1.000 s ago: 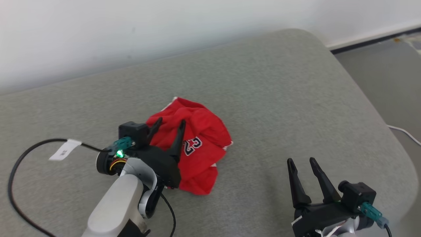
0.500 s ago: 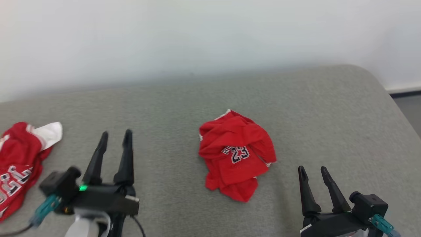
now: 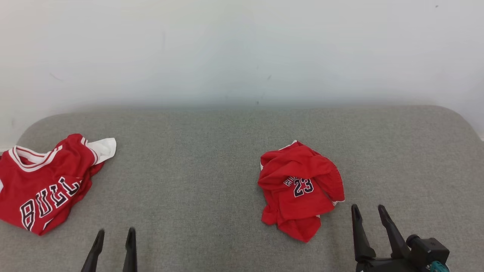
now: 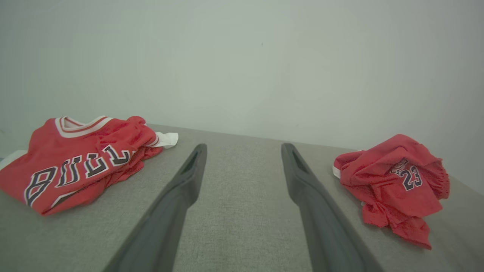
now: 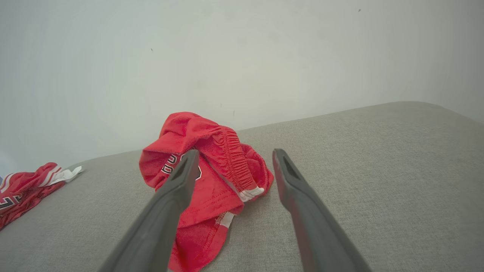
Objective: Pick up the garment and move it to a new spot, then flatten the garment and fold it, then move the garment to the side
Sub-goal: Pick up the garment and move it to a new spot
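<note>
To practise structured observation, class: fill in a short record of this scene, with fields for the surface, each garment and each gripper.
Surface: grey padded top against a white wall
Garment 1: red 23 garment, crumpled, right of centre
Garment 2: red Bulls jersey, rumpled, far left
Left: left gripper, jaws open, empty, at the near edge between the garments
Right: right gripper, jaws open, empty, just right of the red 23 garment, apart from it

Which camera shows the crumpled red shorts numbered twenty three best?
The head view: the red shorts lie whole and unblocked, seen from above. The left wrist view shows them whole but side-on. In the right wrist view a dark finger covers part.
</note>
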